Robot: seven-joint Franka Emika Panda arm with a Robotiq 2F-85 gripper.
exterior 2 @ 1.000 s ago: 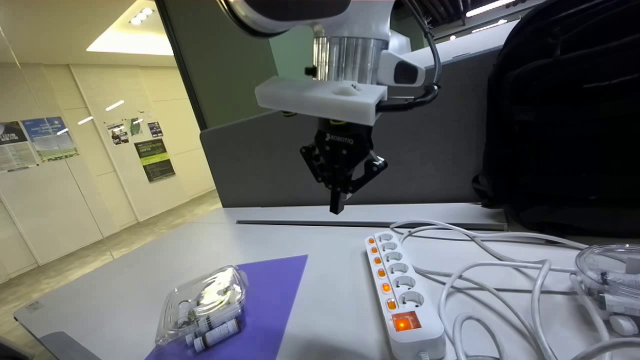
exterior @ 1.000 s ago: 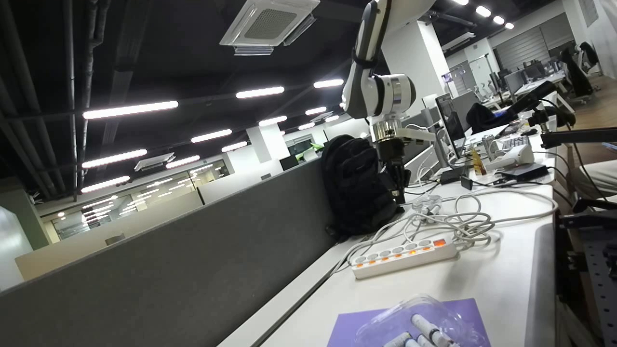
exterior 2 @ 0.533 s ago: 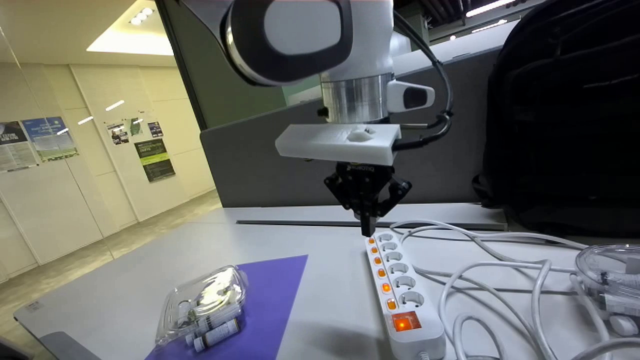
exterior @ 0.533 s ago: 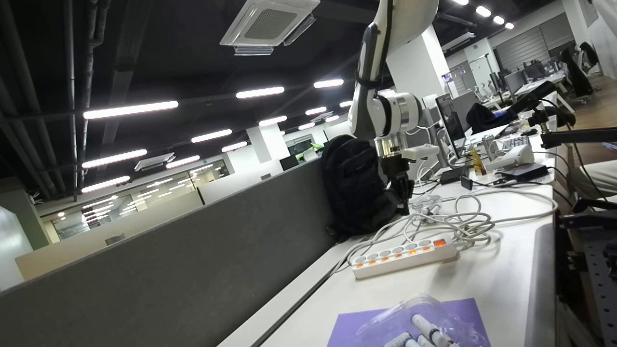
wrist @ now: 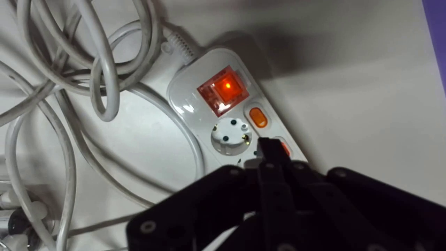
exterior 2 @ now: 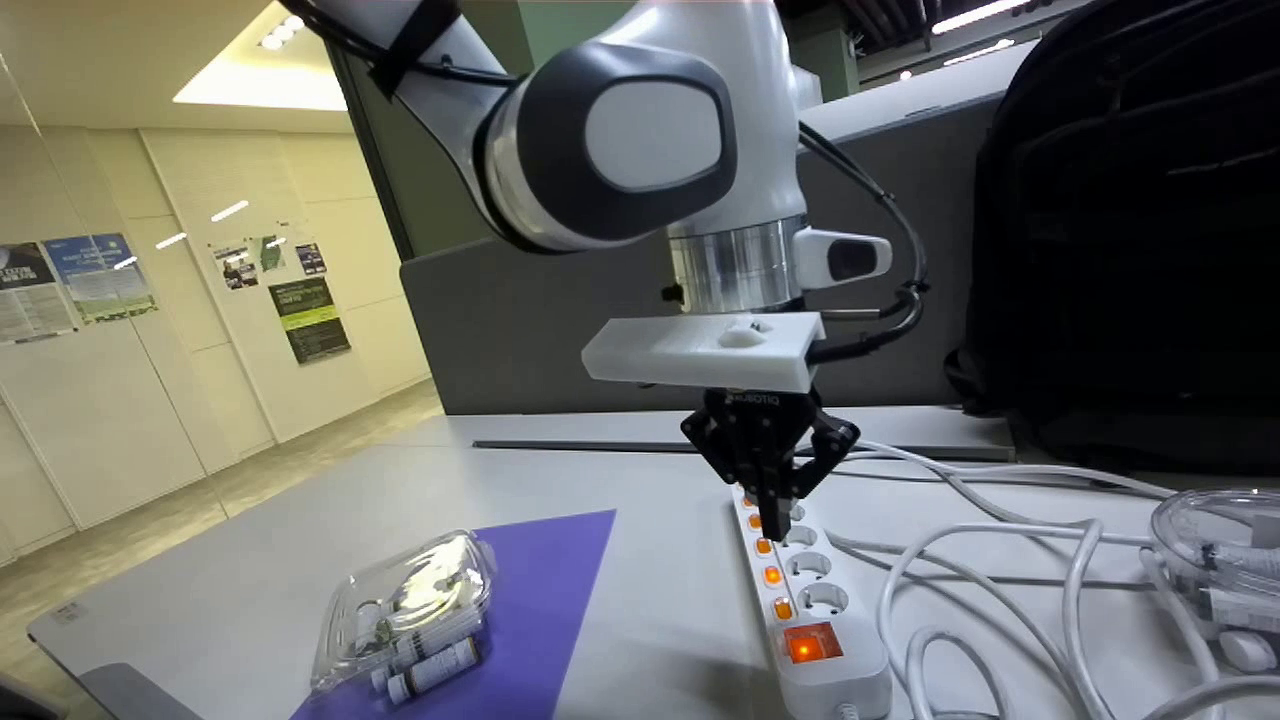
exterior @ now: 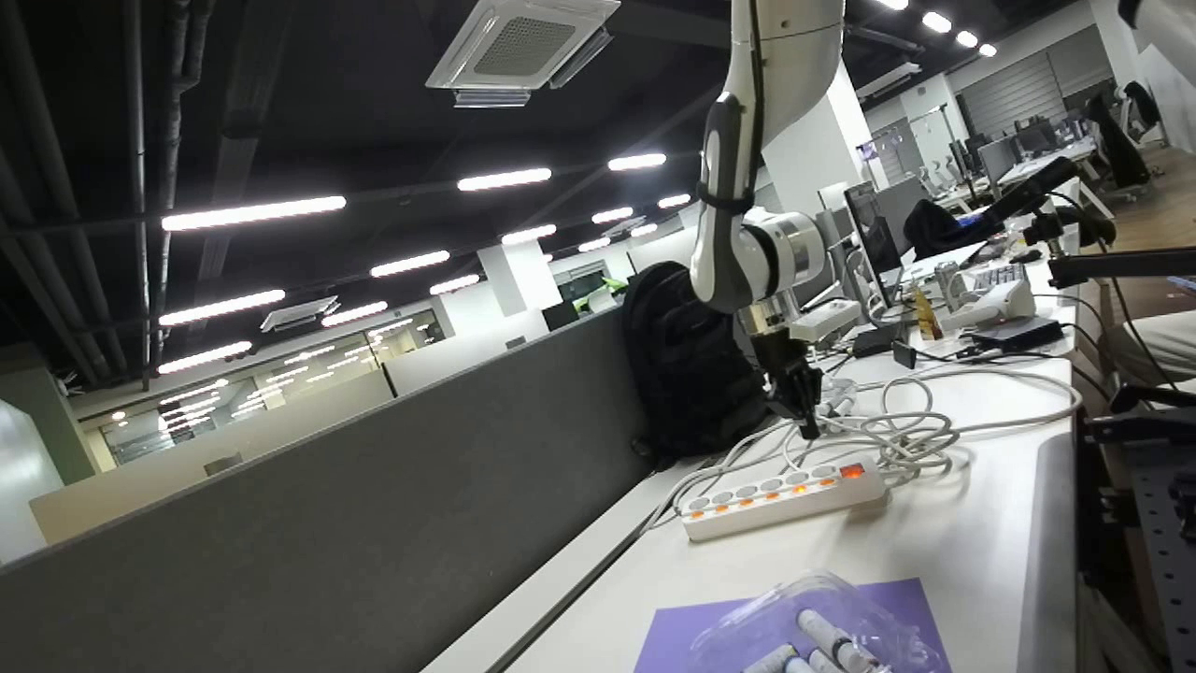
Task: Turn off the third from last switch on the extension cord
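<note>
The extension cord, a white power strip, lies on the table in both exterior views (exterior: 794, 512) (exterior 2: 838, 672). Its large red main switch (exterior 2: 812, 643) glows at the cable end. Small orange switches (exterior 2: 782, 608) run along one edge. One of them (exterior 2: 772, 575) looks brighter. My gripper (exterior 2: 776, 532) is shut and empty, fingertips down, above the strip in both exterior views (exterior: 809, 434). In the wrist view the fingertips (wrist: 273, 142) partly cover a reddish switch (wrist: 285, 149), beside the uncovered orange switch (wrist: 258, 117). The gripper hides the strip's far part there.
Loose white cables (wrist: 104, 69) lie tangled beside the strip. A clear container with vials (exterior 2: 410, 620) sits on a purple sheet (exterior 2: 560, 570). A black backpack (exterior: 696, 374) leans against the grey partition (exterior: 420, 486). Another clear container (exterior 2: 1225, 560) stands past the cables.
My shut gripper has come down toward the strip and moved sideways from the purple sheet's side to over it. The strip and its switches look unchanged.
</note>
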